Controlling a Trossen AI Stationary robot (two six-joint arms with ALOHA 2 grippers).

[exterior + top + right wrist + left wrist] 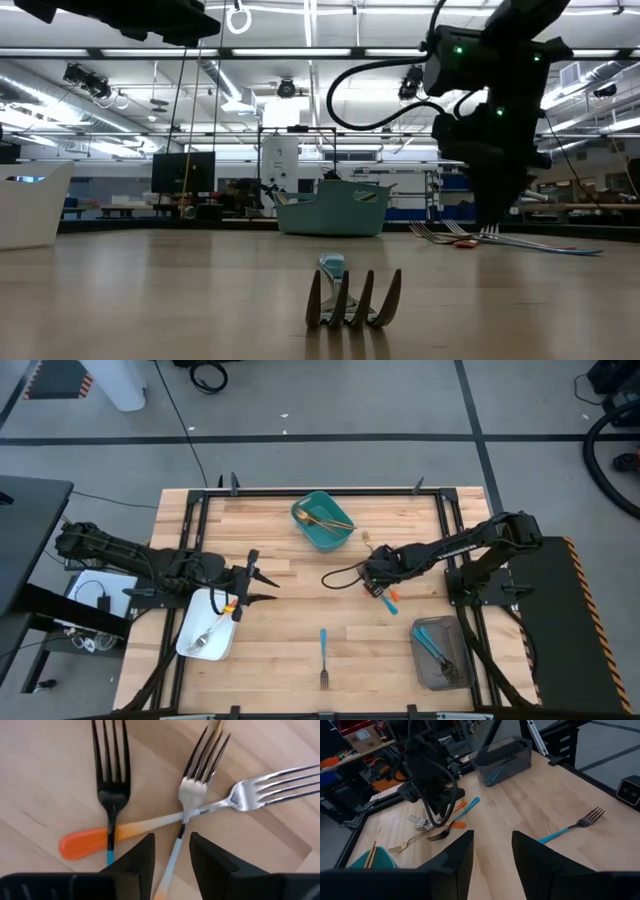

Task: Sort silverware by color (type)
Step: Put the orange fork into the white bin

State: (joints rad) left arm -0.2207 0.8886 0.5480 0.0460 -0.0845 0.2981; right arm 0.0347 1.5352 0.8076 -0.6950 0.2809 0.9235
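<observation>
Three forks lie crossed in a pile [388,598] right of the table's middle. In the right wrist view they are a dark fork with a blue handle [112,795], a silver fork with an orange handle [150,826] and a second silver fork with an orange handle [186,815]. My right gripper [171,855] hangs open just above them, a finger on either side of the second orange handle. Another blue-handled fork [324,657] lies alone near the front edge. My left gripper [262,582] waits open, beside the white tray [190,640].
The teal bin [335,538] holds gold utensils at the far middle. A grey tray [420,660] at the front right holds blue-handled forks. The white tray holds one orange-handled fork [215,625]. A gold fork [407,844] lies between the bin and the pile.
</observation>
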